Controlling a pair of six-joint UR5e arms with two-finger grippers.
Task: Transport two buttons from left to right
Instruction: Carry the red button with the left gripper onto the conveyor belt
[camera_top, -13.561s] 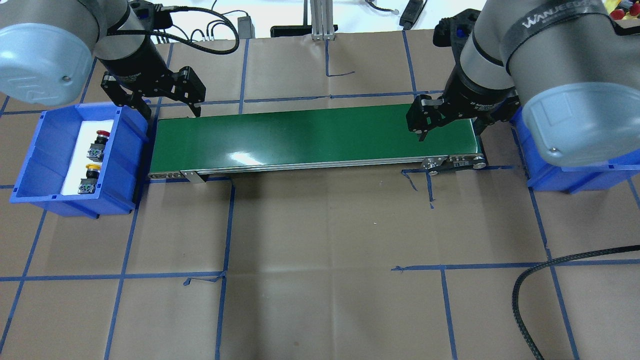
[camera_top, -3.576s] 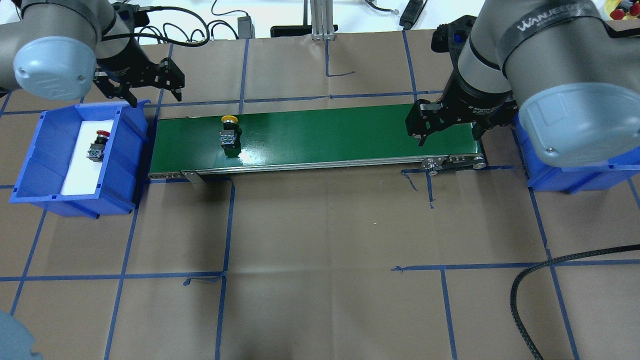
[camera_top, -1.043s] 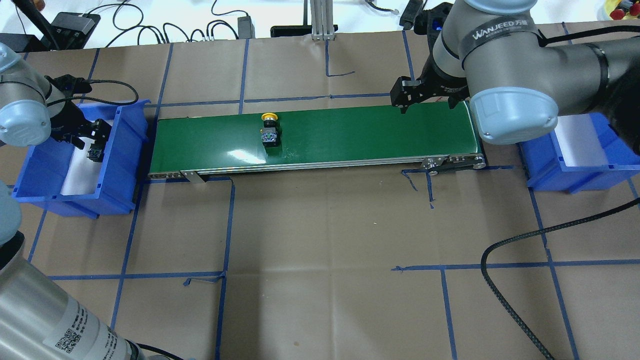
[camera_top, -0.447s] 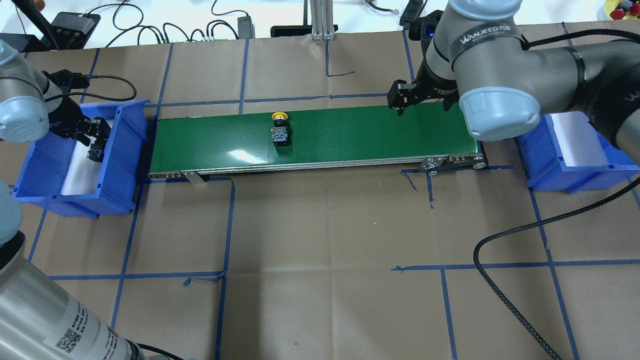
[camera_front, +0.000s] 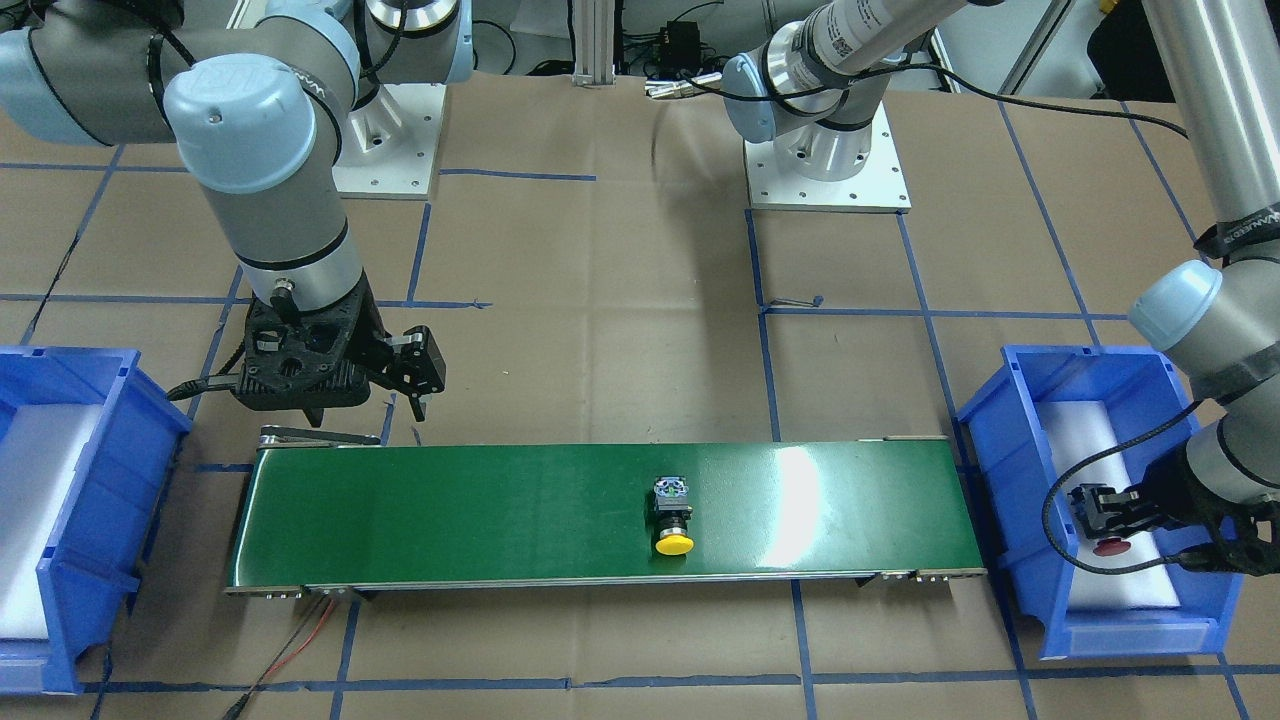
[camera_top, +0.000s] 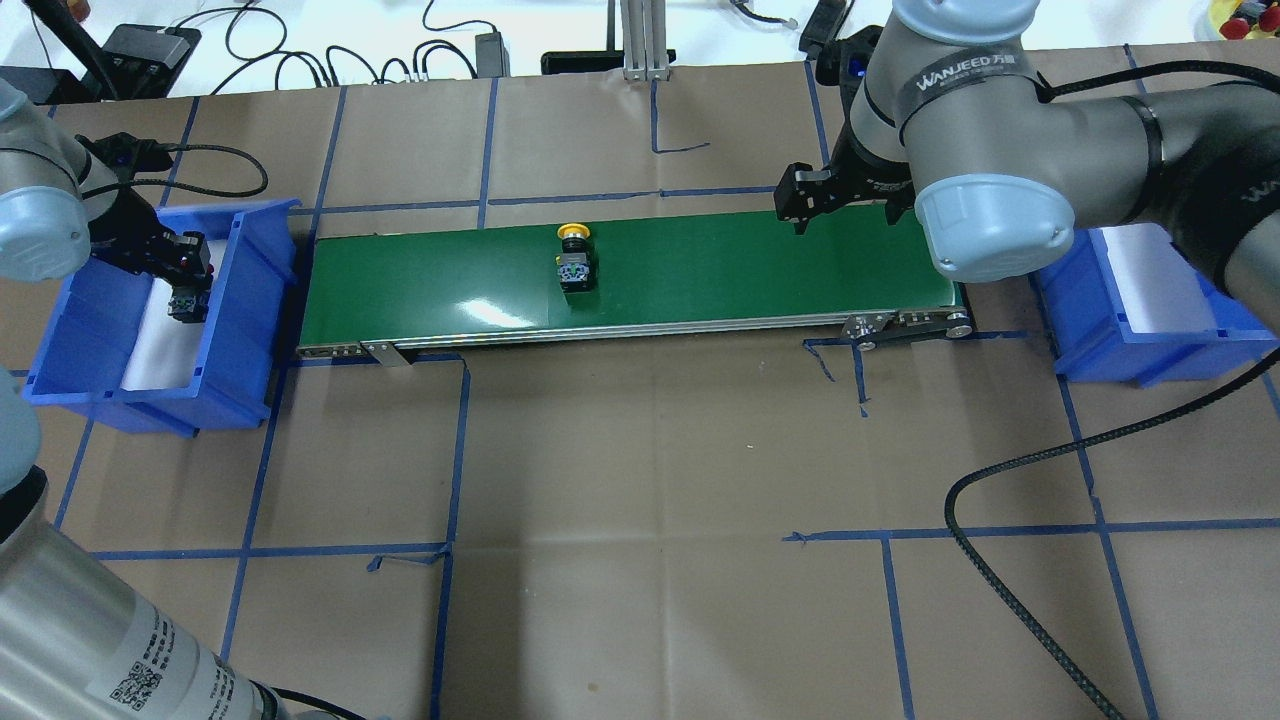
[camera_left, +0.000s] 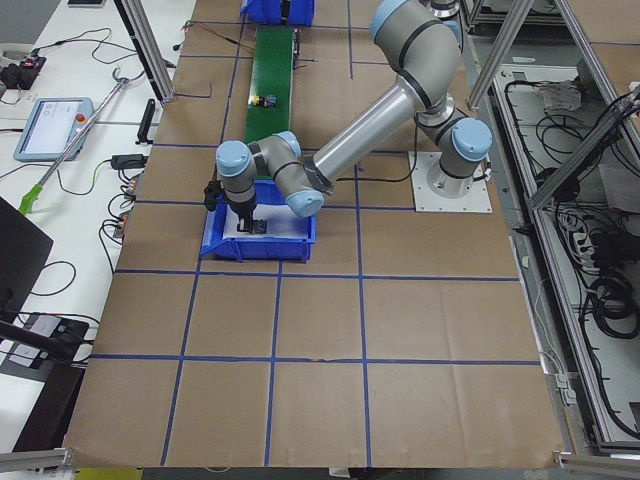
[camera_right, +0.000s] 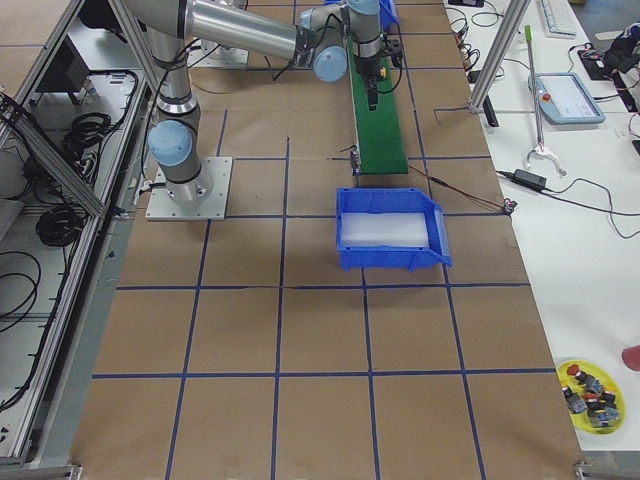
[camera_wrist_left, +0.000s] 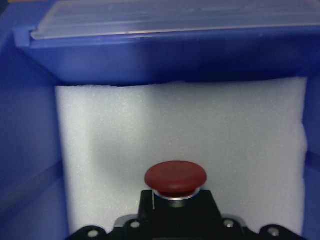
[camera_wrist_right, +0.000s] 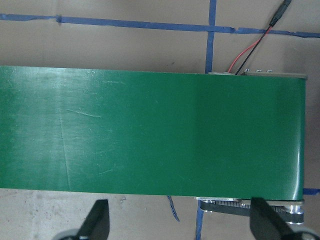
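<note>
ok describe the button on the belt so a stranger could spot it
Find the long green conveyor belt across the middle of the table. One small push-button switch lies alone near its middle. Its mushroom cap is yellow, unlike the red button over in a blue bin.

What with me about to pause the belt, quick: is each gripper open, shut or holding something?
Left gripper: closed on the red button, inside the blue bin.
Right gripper: open, holding nothing, above the green belt.
</note>
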